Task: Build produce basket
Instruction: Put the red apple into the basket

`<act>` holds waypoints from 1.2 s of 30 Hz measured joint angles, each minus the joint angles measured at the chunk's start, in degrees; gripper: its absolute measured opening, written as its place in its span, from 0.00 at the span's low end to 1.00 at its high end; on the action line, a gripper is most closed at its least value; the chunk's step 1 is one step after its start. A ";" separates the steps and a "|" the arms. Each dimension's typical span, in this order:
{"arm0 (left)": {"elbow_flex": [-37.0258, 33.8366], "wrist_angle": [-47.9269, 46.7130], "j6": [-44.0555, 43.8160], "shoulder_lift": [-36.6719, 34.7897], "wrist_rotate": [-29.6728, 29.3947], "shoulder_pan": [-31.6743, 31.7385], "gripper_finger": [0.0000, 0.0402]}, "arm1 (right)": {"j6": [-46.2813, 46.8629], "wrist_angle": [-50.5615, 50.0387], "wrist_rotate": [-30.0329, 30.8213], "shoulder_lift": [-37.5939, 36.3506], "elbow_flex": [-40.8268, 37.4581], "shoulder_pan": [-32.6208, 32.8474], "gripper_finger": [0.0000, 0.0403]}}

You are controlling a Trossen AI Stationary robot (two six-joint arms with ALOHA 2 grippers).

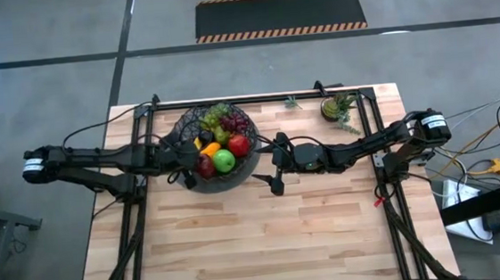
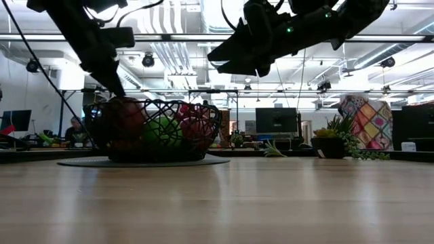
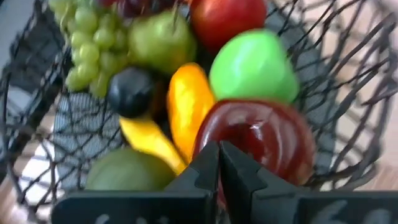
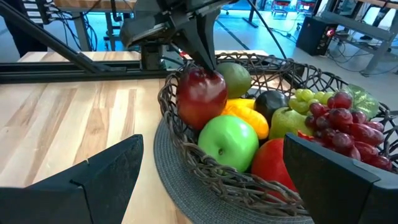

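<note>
Left end effector (image 3: 219, 163): fingers together, tip touching dark red apple (image 3: 261, 140) in wire basket (image 1: 220, 174); nothing gripped. Right end effector (image 1: 274, 163): fingers apart, just beside basket, empty. Produce all in basket, none on surface (image 1: 267, 237); task looks approx. complete.

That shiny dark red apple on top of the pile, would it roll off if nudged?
Probably. The dark red apple is round and sits beside the green apple and orange piece, so a push might tip it. Its glossy skin looks slippery. The basket rim would likely catch it.
</note>
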 joint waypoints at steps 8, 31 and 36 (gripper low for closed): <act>0.08 -2.55 -2.10 -0.17 -0.79 -0.02 0.00 | -0.07 -0.07 -0.02 0.00 0.00 0.00 0.91; 1.17 2.31 2.76 -3.98 1.46 -0.04 0.00 | -0.04 -0.15 -0.02 0.06 -1.22 0.00 0.91; -0.29 2.58 2.58 -4.19 -0.69 -0.02 0.00 | -0.09 -0.09 -0.02 0.07 -1.27 0.00 0.91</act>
